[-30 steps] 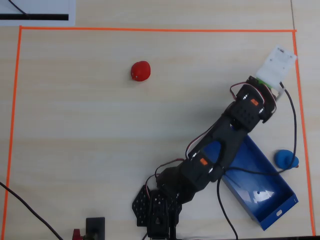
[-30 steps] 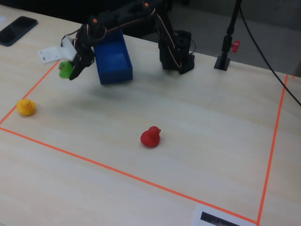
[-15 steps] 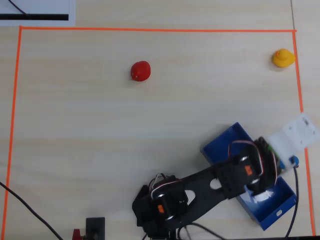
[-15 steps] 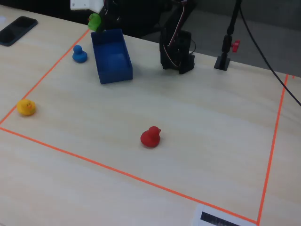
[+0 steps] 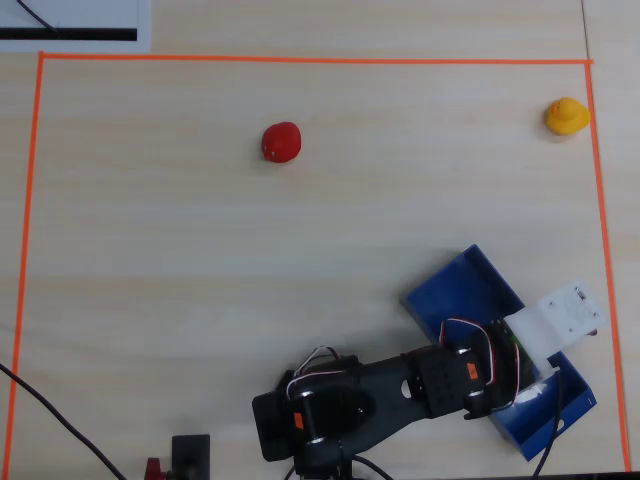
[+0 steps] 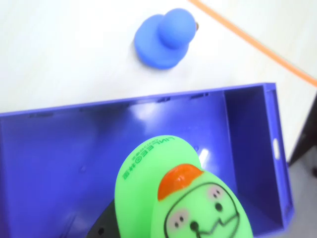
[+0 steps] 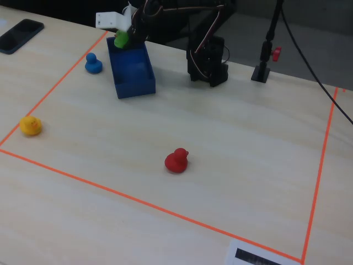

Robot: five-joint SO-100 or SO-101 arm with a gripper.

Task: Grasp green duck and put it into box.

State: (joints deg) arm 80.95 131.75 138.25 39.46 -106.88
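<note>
Two ducks are showing in the overhead view, one red duck (image 5: 281, 142) and one yellow duck (image 5: 566, 116), both sitting on the worktop (image 5: 200, 280) well apart, while the one arm (image 5: 400, 390) is reaching over the single blue box (image 5: 455, 290) at lower right; the green duck is hidden under the end effector there. One green duck (image 6: 185, 198) is filling the wrist view, hanging above the box floor (image 6: 74, 153) with a dark finger (image 6: 105, 227) pressing its side, and one blue duck (image 6: 166, 37) is sitting just beyond the box wall. Four ducks are showing in the fixed view: red (image 7: 176, 160), yellow (image 7: 30, 126), blue (image 7: 93, 64), and the green one (image 7: 121, 39), which the end effector (image 7: 126, 36) is gripping over the box's far end (image 7: 132, 72).
</note>
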